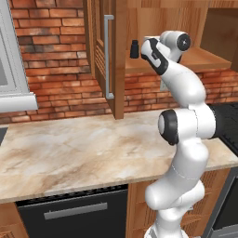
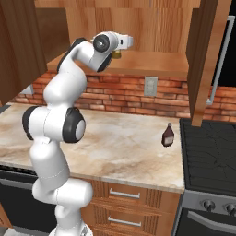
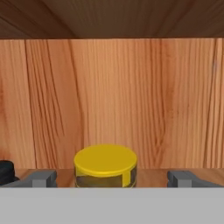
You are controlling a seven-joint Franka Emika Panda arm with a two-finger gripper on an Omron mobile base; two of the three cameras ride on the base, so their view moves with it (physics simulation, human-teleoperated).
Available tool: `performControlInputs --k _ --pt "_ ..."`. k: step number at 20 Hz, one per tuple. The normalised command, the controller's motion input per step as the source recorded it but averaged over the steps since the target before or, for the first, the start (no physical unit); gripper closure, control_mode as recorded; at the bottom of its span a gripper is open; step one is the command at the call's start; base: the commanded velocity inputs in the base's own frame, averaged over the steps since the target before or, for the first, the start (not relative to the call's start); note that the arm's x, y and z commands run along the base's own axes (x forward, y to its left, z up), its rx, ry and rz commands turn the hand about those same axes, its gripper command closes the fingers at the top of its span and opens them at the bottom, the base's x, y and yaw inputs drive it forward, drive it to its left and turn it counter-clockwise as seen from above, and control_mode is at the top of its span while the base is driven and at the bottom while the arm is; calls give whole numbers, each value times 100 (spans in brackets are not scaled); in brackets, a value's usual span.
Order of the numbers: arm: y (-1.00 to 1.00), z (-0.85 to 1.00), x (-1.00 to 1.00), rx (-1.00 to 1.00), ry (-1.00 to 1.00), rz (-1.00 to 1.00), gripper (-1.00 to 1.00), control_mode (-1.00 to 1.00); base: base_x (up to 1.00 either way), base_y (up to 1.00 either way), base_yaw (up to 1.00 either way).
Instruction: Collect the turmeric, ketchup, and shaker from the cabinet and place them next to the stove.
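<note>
The turmeric, a yellow-capped jar, stands on the shelf of the cabinet against its wood back wall. My gripper is open, with one fingertip on each side of the jar and not touching it. A sliver of the turmeric peeks out below my hand. The black shaker stands on the shelf just left of my hand, and its edge shows as the shaker. The ketchup stands upright on the counter beside the stove.
The slatted cabinet door stands open at the left with its grey handle. The other door hangs open above the stove's edge. A wall outlet sits in the brick. A black dishwasher is under the counter.
</note>
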Motion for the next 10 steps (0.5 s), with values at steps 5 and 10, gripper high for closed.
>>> performControlInputs --k 5,10 --pt "0 0 10 0 0 0 -100 -100 0 0 0" --pt "0 -2 7 0 0 0 -100 -100 0 0 0"
